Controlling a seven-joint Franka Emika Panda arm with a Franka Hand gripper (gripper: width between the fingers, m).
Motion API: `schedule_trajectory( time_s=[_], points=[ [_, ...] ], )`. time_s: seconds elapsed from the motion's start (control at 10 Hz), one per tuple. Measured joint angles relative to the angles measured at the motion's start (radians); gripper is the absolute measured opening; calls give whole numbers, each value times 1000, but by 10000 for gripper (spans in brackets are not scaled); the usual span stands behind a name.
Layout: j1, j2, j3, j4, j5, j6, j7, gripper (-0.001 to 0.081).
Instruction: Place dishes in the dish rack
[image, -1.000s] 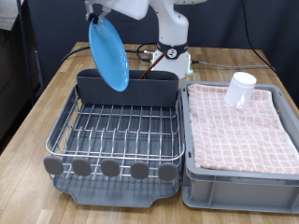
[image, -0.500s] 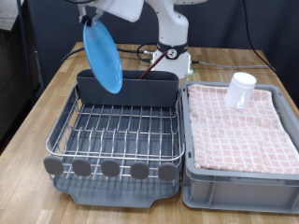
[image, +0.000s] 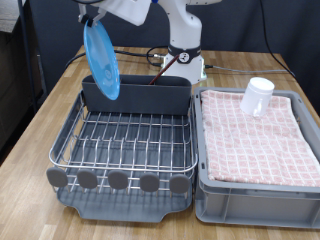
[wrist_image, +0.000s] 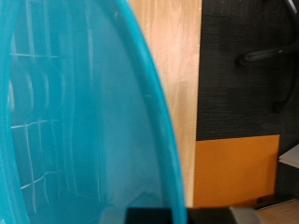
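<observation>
The gripper (image: 91, 17) hangs near the table's far left corner, its fingers clamped on the top rim of the light-blue plate (image: 101, 60), which hangs on edge above the dish rack (image: 125, 150), just over the grey cutlery box (image: 137, 95). The white mug (image: 257, 96) stands on the pink checked cloth (image: 258, 140) in the grey bin (image: 258, 195) along the right edge.

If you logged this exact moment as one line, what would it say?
tool: holds light-blue plate on edge | plate: above dish rack, exterior view's left | white mug: on checked cloth in grey bin
</observation>
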Motion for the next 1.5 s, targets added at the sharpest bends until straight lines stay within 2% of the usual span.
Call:
schedule_trajectory(
  time_s=[0.5,1.1,1.5],
  points=[
    [0,67,5,13,-101,35,-25,26],
    [-1,145,-5,5,-161,115,-7,26],
    [-10,183,-35,-27,-164,198,12,26]
  ],
)
